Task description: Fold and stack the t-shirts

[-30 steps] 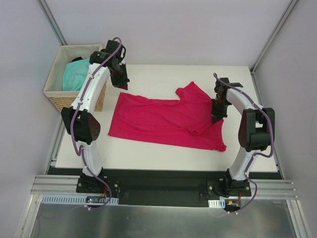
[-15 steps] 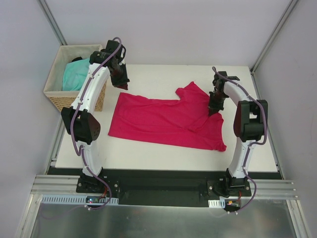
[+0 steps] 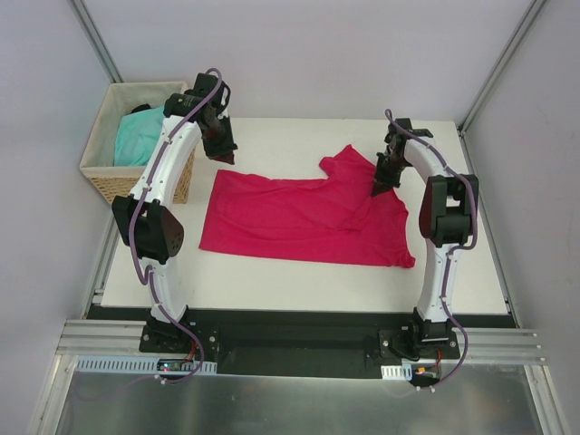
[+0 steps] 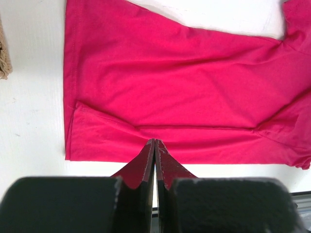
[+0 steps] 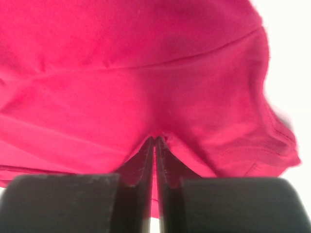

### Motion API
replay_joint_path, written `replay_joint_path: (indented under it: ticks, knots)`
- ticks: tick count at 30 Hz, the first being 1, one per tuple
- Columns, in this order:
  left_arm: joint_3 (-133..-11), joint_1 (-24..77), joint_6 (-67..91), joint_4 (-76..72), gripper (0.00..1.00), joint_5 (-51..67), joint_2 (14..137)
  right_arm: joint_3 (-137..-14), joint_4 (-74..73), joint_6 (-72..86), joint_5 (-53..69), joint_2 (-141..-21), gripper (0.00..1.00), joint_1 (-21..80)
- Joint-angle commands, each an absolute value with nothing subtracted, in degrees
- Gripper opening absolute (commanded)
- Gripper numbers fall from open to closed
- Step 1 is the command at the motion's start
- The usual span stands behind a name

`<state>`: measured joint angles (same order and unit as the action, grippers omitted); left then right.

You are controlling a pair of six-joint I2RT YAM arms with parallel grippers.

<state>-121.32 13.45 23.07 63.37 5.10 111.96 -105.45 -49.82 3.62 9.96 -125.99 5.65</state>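
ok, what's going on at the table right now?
Two arms are working on a crimson-pink t-shirt spread on the table. The right claw is shut on a fold of fabric near the shirt's sleeve end. The left claw is shut and hangs by the shirt's far left corner, gripping nothing visible. A turquoise t-shirt sits in the wicker basket, not yet folded.

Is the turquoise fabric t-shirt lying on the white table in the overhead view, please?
No, the turquoise fabric t-shirt lies bundled inside the woven wicker basket beside the white table.
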Motion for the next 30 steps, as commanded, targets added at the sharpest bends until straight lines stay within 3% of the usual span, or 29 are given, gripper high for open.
replay_joint_path:
  ticks: [1,3,5,14,21,30]
  knots:
    - [-123.0,13.5,23.3,65.3,0.0,6.1,112.0,-107.9,-46.1,4.6,14.5,-128.7,0.29,6.0]
    - [-123.6,13.5,23.1,65.6,0.01,6.0,112.4,-107.7,-45.8,4.4,14.3,-129.1,0.46,6.4]
    - [-123.8,13.5,23.1,65.6,0.01,6.2,112.7,-107.1,-45.9,3.9,13.5,-128.8,0.52,6.8]
    - [-125.3,13.6,23.3,65.6,0.0,6.9,113.8,-104.9,-54.5,3.7,9.3,-115.5,0.55,7.3]
    - [-125.6,13.6,23.3,65.6,0.0,7.6,114.4,-91.9,-55.5,4.7,9.4,-106.1,0.55,10.5]
    - [-125.4,13.7,23.0,65.5,0.0,7.8,114.3,-81.6,-50.5,5.7,12.4,-104.1,0.44,12.2]
